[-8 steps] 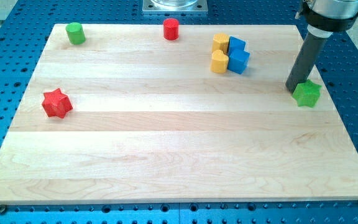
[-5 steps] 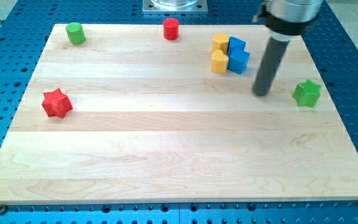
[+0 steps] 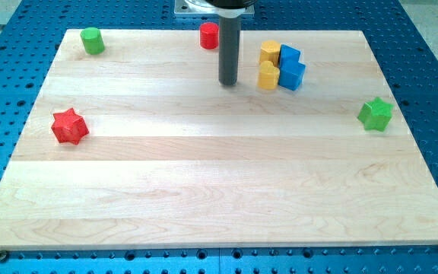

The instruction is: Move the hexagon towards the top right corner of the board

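My tip [image 3: 228, 84] rests on the board, a short gap to the left of a cluster of four blocks and touching none of them. The cluster holds a yellow block that looks like the hexagon [image 3: 270, 52] at its top left, a second yellow block [image 3: 268, 75] below it, a blue block [image 3: 290, 55] at the top right and a blue cube [image 3: 293, 74] at the bottom right. The four blocks touch one another. The rod rises from the tip to the view's top edge.
A red cylinder [image 3: 208, 35] stands just left of the rod near the board's top edge. A green cylinder [image 3: 92, 40] is at the top left, a red star [image 3: 70, 125] at the left and a green star [image 3: 376, 114] at the right edge. The wooden board [image 3: 219, 190] lies on a blue perforated table.
My tip has moved left across the board, from beside the green star, under the block cluster, to the cluster's left side. No block has moved.
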